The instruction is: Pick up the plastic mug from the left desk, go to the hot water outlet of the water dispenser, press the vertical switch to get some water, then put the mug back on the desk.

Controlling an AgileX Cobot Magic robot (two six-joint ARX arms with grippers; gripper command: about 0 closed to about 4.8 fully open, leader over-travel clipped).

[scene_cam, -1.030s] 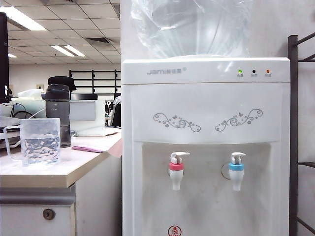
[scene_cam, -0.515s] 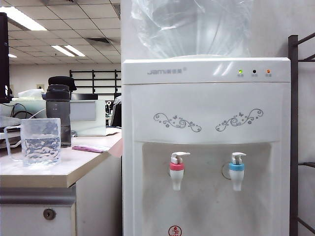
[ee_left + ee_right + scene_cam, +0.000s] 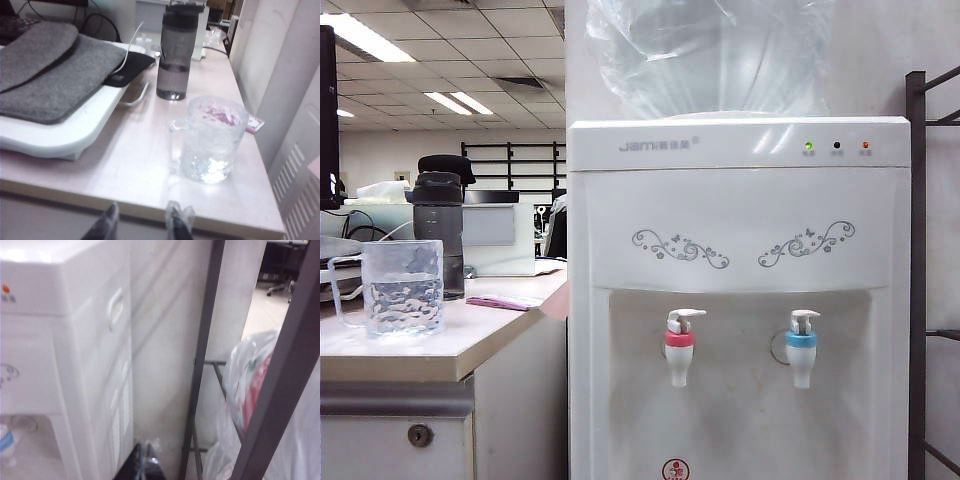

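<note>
The clear dimpled plastic mug (image 3: 212,139) stands upright on the pale beige left desk (image 3: 135,165), just in front of the dark grey lidded tumbler (image 3: 175,52), its handle turned sideways. Straight ahead of it hangs the left gripper (image 3: 142,222), part-open and empty, the nearer one. The right gripper (image 3: 146,460), shut and empty, sits off beside the white water dispenser (image 3: 65,365).

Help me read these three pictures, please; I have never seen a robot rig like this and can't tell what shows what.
It is a two-armed robot. One fixed camera faces the water dispenser and the left desk. Each arm also carries a wrist camera. The left one looks along the desk: the left gripper, jaws apart and empty, hangs before the desk edge, short of the plastic mug. Behind the mug stand a dark tumbler and a grey pouch on a white tray. The right one looks past the dispenser's side at a metal rack holding bags; the right gripper is shut, holding nothing. Neither arm shows in the fixed view.
</note>
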